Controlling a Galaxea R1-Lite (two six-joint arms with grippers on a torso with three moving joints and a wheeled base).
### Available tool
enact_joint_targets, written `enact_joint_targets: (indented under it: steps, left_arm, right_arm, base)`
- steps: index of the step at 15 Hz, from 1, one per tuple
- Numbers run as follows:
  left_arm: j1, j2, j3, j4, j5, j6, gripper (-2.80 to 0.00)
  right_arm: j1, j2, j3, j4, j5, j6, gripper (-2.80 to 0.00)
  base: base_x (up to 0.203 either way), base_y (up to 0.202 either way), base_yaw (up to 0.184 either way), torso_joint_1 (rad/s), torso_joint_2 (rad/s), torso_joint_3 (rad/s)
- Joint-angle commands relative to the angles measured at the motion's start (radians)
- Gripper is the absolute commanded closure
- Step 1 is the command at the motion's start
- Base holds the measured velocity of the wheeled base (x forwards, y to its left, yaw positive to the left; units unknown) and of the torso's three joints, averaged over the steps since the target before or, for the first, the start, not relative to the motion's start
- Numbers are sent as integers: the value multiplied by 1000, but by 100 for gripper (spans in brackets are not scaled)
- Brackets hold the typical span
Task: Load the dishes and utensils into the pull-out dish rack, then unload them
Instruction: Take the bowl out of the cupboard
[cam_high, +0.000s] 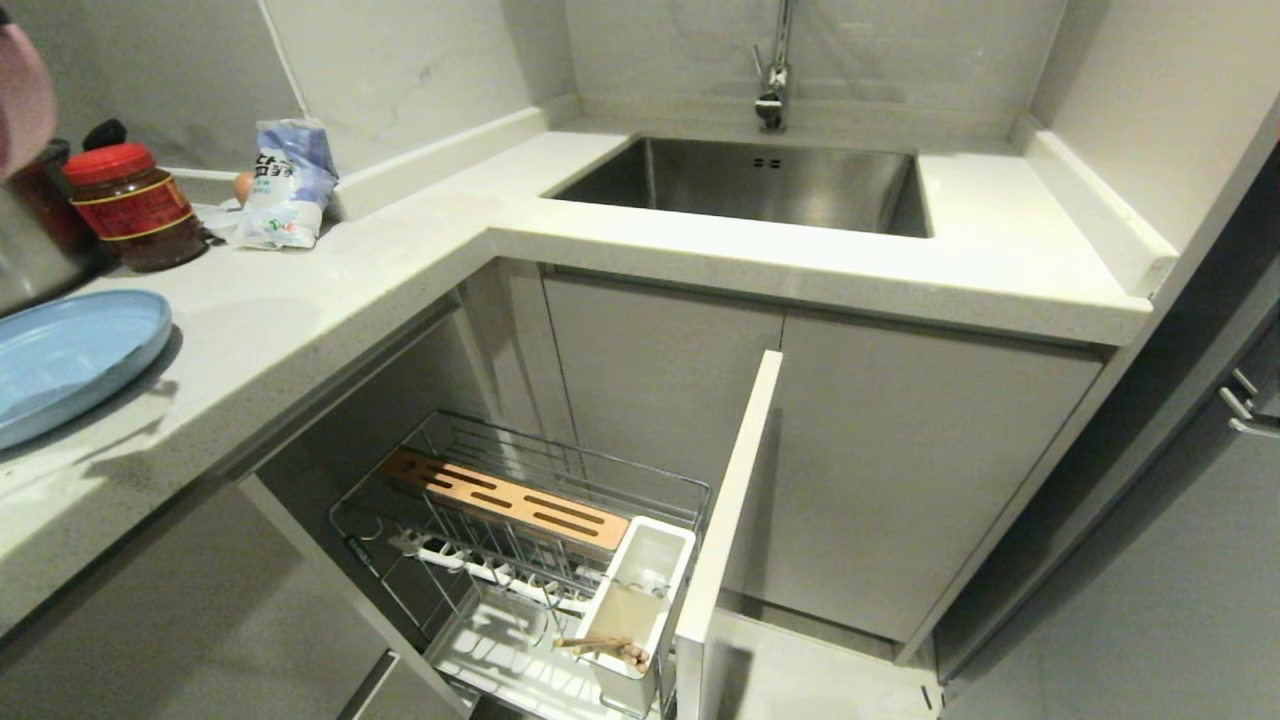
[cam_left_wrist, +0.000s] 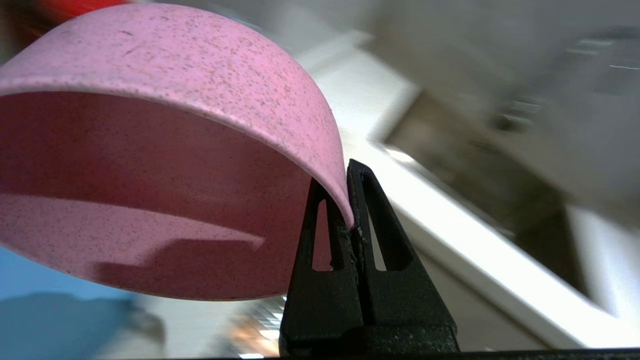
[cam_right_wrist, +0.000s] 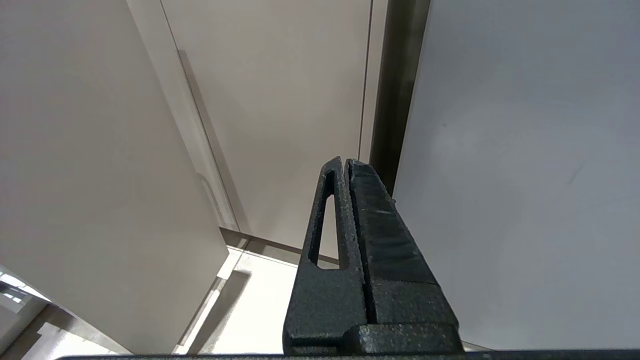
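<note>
The small pink bowl (cam_left_wrist: 165, 150), matte and finely speckled with dark flecks, hangs tipped on its side in the left gripper (cam_left_wrist: 348, 200), whose two black, grainy-textured fingers (cam_left_wrist: 380, 235) are pinched together over its thin rim, one inside the wall and one outside. In the head view only a rounded pink edge of the bowl (cam_high: 22, 100) shows at the far left, above the counter. Below it on the pale, faintly speckled stone counter (cam_high: 330, 290) lies the shallow oval light-blue plate (cam_high: 70, 355), smooth and glossy, partly cut off by the frame. Down in front, the pull-out dish rack (cam_high: 540, 560) stands drawn out of the cabinet: a chrome wire basket with a long wooden bar (cam_high: 505, 497) cut with narrow slots across its back, a white ribbed drip tray underneath, and a flat light-grey front panel (cam_high: 728, 500) seen edge-on. At the rack's front corner sits a square white plastic utensil cup (cam_high: 640, 600), and the light wooden chopsticks (cam_high: 605, 647) lie in it with their ends showing near its lower edge. Further out, a red-lidded glass jar (cam_high: 135, 205) and a crumpled white-and-blue bag (cam_high: 288, 185) stand by the wall, and a brushed steel sink (cam_high: 760, 185) with a chrome tap (cam_high: 773, 70) is set in the counter. The right gripper (cam_right_wrist: 346, 167) is parked low beside plain cabinet doors, its black fingers pressed together on nothing.
</note>
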Motion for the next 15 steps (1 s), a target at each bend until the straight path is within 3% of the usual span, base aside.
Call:
enact_joint_targets:
  steps: [1,4,7,9,11,15]
  left_arm:
    - [156,-19,-73,155,4,51,0]
    - [268,-1,-151,433,3,138,0]
    - [349,101,-234,658,4,165,0]
    - [360,162,-277,780,3,175,0]
    - [365,220,-307,838,-6,193,0]
    - [370,339,-337,836,-52,201,0]
  right_arm:
    - [0,-1,26,-1,0,0,0]
    - [0,-1,26,-1,0,0,0]
    - [0,-1,26,-1,0,0,0]
    - [0,-1,26,-1,0,0,0]
    - [0,-1,26,-1,0,0,0]
    - [0,-1,26,-1,0,0,0]
  base:
    - [0,0,0,0,0,0]
    - [0,0,0,0,0,0]
    - [0,0,0,0,0,0]
    - [0,0,0,0,0,0]
    - [0,0,0,0,0,0]
    - [0,0,0,0,0,0]
